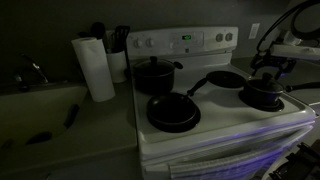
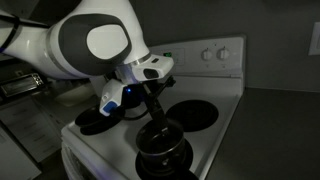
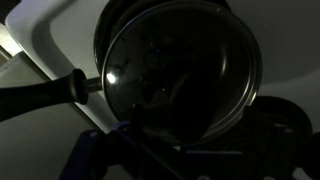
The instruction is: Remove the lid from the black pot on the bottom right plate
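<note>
The small black pot (image 1: 262, 98) stands on the front right burner of the white stove (image 1: 225, 128); the burner itself is hidden under it. In the wrist view the glass lid (image 3: 175, 55) with its pale metal rim fills the frame, and the pot's long straight handle (image 3: 45, 95) points left. The lid's knob is lost in shadow between my fingers. My gripper (image 2: 155, 122) reaches straight down onto the lid (image 2: 160, 140) on the pot (image 2: 165, 157). It also shows in an exterior view (image 1: 267, 72). It is too dark to tell how far the jaws are open or closed.
A tall black pot with a dark lid (image 1: 155, 75) stands at the back left, a wide frying pan (image 1: 173, 113) at the front left, an empty burner at the back right. A paper towel roll (image 1: 95, 68) stands on the counter beside the stove. An uncovered burner (image 2: 195, 112) lies behind the small pot.
</note>
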Available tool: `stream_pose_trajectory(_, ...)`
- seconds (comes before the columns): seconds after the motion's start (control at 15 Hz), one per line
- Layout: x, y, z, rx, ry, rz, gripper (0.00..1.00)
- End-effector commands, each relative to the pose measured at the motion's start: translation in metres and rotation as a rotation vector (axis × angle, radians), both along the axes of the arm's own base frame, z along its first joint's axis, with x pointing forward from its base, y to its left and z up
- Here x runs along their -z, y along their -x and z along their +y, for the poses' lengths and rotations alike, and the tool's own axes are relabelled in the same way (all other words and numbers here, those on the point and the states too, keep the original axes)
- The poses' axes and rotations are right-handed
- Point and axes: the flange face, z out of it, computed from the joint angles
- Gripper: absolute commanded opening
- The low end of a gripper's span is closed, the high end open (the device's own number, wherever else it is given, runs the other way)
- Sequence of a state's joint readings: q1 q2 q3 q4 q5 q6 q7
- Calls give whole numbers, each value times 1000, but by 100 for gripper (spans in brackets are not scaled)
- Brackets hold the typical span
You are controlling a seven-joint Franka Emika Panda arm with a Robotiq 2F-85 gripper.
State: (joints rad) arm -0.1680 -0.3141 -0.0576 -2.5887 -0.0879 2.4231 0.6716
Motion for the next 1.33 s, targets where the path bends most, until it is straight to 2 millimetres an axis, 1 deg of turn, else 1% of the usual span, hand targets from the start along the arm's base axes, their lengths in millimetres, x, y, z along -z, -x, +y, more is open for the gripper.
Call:
stream_pose_trajectory(0.0, 3, -7, -9, -31, -11, -36, 100)
stream_pose_trajectory(0.27, 7, -10, -3, -25, -67, -34, 100)
stream_pose_trajectory(0.4, 8, -9, -3, -20, -77, -28, 100)
stream_pose_trajectory(0.47, 8, -7, -4, -13, -78, -25, 95)
stream_pose_trajectory(0.53, 9, -6, -5, -8, -78, -24, 81)
stream_pose_trajectory(0.6, 8, -4, -6, -2, -76, -25, 83)
stream_pose_trajectory(0.67, 8, -2, -8, 3, -75, -27, 81)
stream_pose_trajectory(0.87, 1, 1, -9, 12, -70, -35, 56)
stream_pose_trajectory(1.0, -1, 0, -9, 11, -70, -37, 49)
stream_pose_trajectory(1.07, -1, 0, -9, 12, -71, -34, 43)
stream_pose_trajectory(1.13, -2, 0, -8, 11, -72, -32, 46)
stream_pose_trajectory(1.27, -2, 0, -6, 11, -77, -22, 37)
